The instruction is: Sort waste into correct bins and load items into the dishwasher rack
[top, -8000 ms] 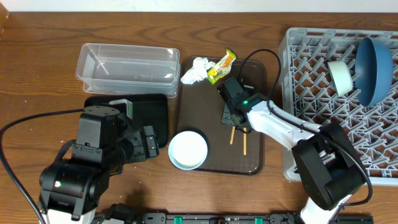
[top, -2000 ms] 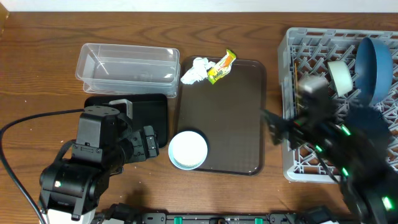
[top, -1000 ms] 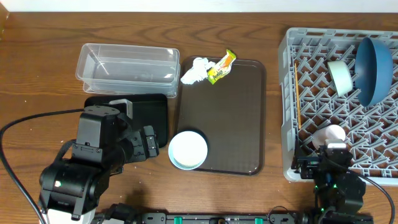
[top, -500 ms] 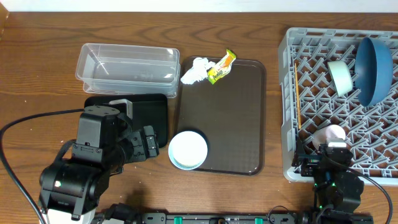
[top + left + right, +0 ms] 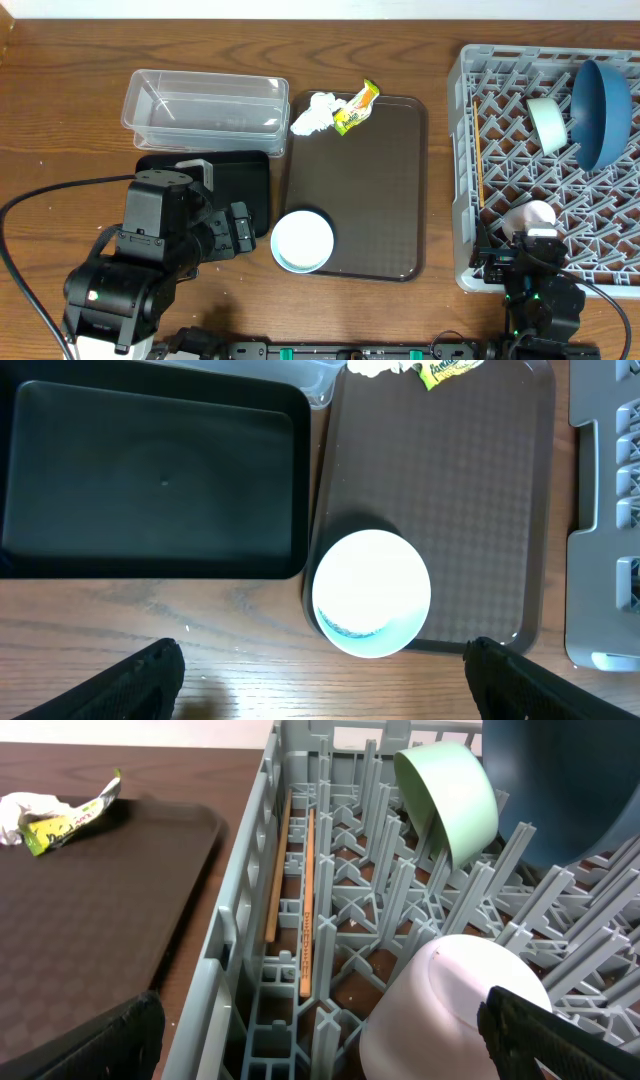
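Note:
The white bowl sits on the front-left corner of the brown tray. A crumpled tissue and a yellow-green wrapper lie at the tray's far edge. In the grey rack are the blue bowl, mint bowl, pink cup and chopsticks. My left gripper is open above the table just left of the white bowl. My right gripper is open over the rack's near-left corner, with the pink cup beside its right finger.
The clear tub stands at the back left, and the shallow black tub sits just in front of it, left of the tray. The rack's tall pegs stand ahead of my right gripper. Bare wood table lies to the far left.
The chopsticks have gone from the tray into the rack's left side. My right arm has drawn back to the rack's front edge and has stayed still over the last second. The left arm has not moved.

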